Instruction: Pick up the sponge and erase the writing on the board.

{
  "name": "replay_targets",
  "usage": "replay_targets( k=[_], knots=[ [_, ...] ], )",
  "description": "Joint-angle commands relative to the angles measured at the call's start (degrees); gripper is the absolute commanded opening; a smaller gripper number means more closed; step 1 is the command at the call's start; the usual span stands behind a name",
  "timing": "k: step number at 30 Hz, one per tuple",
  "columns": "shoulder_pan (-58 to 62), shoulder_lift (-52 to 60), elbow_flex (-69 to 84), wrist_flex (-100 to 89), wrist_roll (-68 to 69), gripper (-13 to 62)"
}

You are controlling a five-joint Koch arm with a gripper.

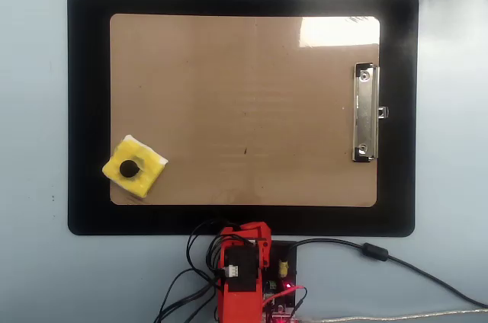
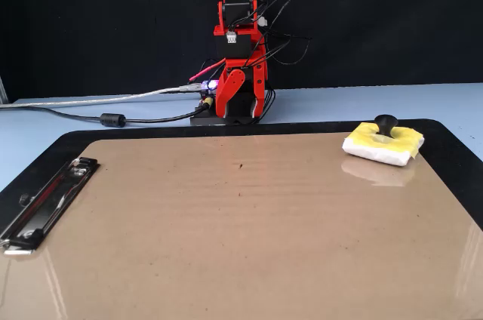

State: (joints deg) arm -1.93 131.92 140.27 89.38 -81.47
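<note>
Resting on the glossy tan clipboard [image 1: 244, 102] in the overhead view's near-left corner, the small square yellow sponge [image 1: 135, 167] lies well apart from the red gripper [image 2: 243, 105] (open or closed, I cannot tell).

The sponge [image 1: 135, 167] sits on the board's [image 1: 244, 94] lower-left corner.

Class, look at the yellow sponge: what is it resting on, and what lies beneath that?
The sponge sits on the board's corner, slightly overhanging its edge. Beneath the board lies a black mat. The board surface under the sponge is hidden.
</note>
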Motion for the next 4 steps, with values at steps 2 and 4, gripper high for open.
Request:
replay_targets(
  k=[2, 4],
  knots=[
    [-0.97, 2.72, 0.35, 3.87, 0.62, 34.4],
    [-0.97, 2.72, 0.35, 3.87, 0.62, 34.4]
  ],
)
